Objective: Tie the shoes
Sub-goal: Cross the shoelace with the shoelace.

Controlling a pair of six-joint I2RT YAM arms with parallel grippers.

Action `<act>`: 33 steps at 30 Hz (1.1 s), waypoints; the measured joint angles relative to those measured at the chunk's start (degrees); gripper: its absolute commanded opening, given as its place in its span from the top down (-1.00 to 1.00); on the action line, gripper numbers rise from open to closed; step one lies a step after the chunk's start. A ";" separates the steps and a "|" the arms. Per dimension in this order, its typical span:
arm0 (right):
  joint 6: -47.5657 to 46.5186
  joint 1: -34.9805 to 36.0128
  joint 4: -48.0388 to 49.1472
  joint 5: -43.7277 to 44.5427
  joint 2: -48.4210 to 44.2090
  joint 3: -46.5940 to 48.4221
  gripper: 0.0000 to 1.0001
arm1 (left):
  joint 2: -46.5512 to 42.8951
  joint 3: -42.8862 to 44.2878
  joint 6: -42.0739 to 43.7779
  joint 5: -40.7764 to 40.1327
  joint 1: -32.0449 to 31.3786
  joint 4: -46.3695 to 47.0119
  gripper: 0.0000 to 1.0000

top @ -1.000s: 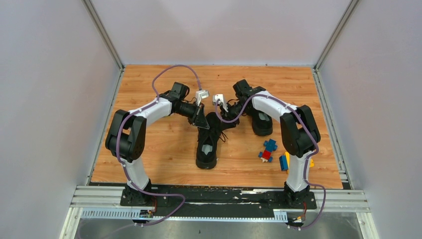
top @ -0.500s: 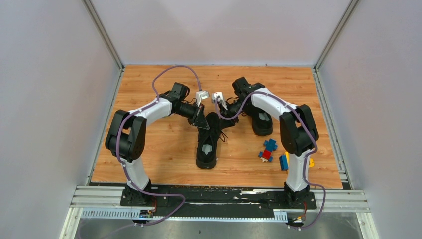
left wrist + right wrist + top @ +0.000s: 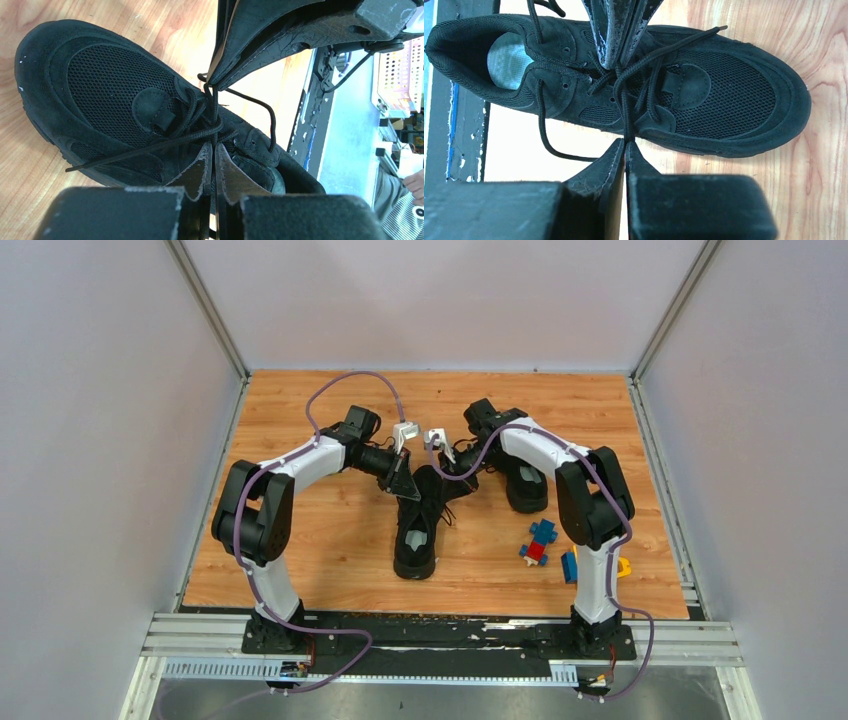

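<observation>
Pointing toe away from the arms, middle shoe [image 3: 415, 536] lies lengthwise

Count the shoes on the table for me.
2. The first shoe lies mid-table; the second shoe sits right of it, farther back, partly covered by the right arm. None seems fully hidden.
</observation>
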 measured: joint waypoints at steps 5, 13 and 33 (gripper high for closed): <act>0.61 0.00 -0.02 -0.11 0.00 0.00 1.00 | 0.02 0.00 0.00 0.00 0.00 0.00 0.89; 3.43 -1.05 -2.56 -3.45 -0.57 1.36 1.00 | 0.09 0.02 0.17 -0.02 0.00 -0.37 0.90; 13.66 -5.90 -9.14 -20.92 1.99 4.31 1.00 | 0.09 0.83 0.70 -0.04 -0.66 -1.09 0.91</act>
